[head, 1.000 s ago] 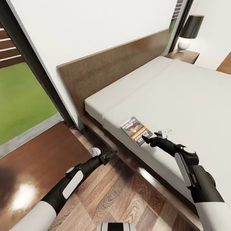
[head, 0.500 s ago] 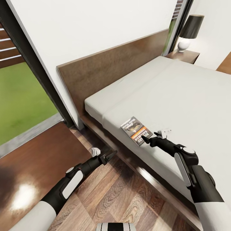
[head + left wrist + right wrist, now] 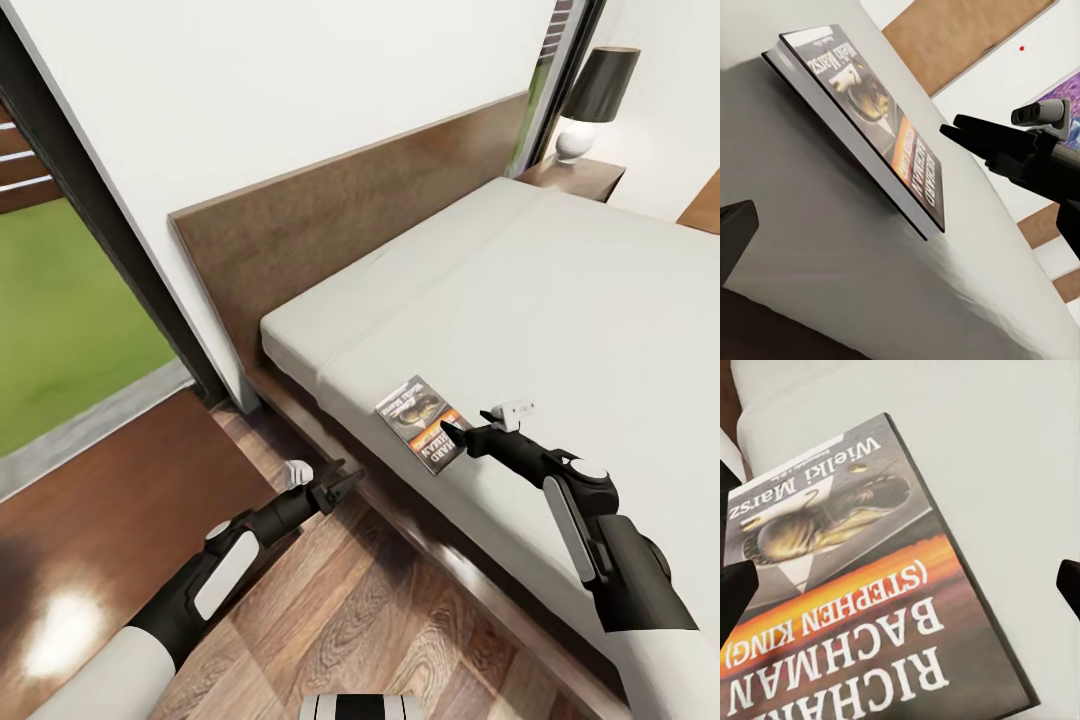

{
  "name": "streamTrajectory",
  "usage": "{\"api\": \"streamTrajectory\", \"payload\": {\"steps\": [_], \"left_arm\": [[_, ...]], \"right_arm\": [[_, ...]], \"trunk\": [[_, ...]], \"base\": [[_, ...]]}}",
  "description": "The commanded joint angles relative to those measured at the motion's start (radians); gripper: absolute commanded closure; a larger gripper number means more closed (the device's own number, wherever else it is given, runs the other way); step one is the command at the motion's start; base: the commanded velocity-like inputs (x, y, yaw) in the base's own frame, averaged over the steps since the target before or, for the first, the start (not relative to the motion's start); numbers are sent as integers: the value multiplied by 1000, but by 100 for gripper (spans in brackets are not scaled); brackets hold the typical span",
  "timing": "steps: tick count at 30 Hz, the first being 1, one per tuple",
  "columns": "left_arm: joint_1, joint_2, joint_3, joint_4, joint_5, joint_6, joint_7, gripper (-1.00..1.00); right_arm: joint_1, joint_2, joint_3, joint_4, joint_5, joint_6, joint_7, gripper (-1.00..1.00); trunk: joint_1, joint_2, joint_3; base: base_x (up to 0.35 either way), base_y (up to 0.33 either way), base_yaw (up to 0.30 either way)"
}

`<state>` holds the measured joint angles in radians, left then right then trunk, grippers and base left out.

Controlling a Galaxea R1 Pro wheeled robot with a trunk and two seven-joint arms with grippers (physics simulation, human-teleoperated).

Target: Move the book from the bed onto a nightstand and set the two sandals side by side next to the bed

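Head view: the book [image 3: 422, 421] lies flat near the bed's [image 3: 560, 300] edge (cover up), the right gripper [image 3: 452, 431] poised just over its corner, fingers spread, grasping nothing.

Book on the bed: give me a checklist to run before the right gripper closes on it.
1. Book lies flat on the bed near its edge: ok.
2. Right gripper is at the book's near end, fingers apart: ok.
3. A finger sits under the book's edge: no; the left wrist view shows the tips in the air, above the level of the book.
4. Left gripper hangs over the floor, off the bed: ok.
5. Nightstand at the far side carries a lamp; free space for the book: cannot tell.
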<state>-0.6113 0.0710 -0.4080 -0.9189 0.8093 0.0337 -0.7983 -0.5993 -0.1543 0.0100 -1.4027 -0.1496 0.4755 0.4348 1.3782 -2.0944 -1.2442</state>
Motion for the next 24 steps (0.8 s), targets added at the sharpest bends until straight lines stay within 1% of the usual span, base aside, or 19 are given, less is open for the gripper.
{"api": "streamTrajectory", "payload": {"steps": [1, 4, 8, 13, 18, 24], "left_arm": [[-1, 1, -4, 0, 10, 4, -1, -100], [-1, 1, -4, 0, 10, 3, -1, -100], [-1, 0, -5, 0, 10, 3, -1, -100], [-1, 0, -5, 0, 9, 3, -1, -100], [-1, 0, -4, 0, 10, 3, -1, -100], [-1, 0, -4, 0, 10, 3, -1, -100]], "right_arm": [[0, -1, 1, -1, -10, 8, -2, -100], [0, -1, 1, 0, -10, 8, -2, -100], [0, -1, 1, 0, -10, 8, -2, -100], [0, -1, 1, 1, -10, 6, -2, -100], [0, -1, 1, 1, -10, 6, -1, -100], [0, -1, 1, 1, -10, 6, -1, -100]], "trunk": [[0, 0, -1], [0, 0, -1], [0, 0, -1], [0, 0, -1], [0, 0, -1], [0, 0, -1]], "base": [[6, -1, 0], [51, -69, 0], [133, -189, 0], [41, -60, 0], [92, -191, -9], [51, -60, -204]]}}
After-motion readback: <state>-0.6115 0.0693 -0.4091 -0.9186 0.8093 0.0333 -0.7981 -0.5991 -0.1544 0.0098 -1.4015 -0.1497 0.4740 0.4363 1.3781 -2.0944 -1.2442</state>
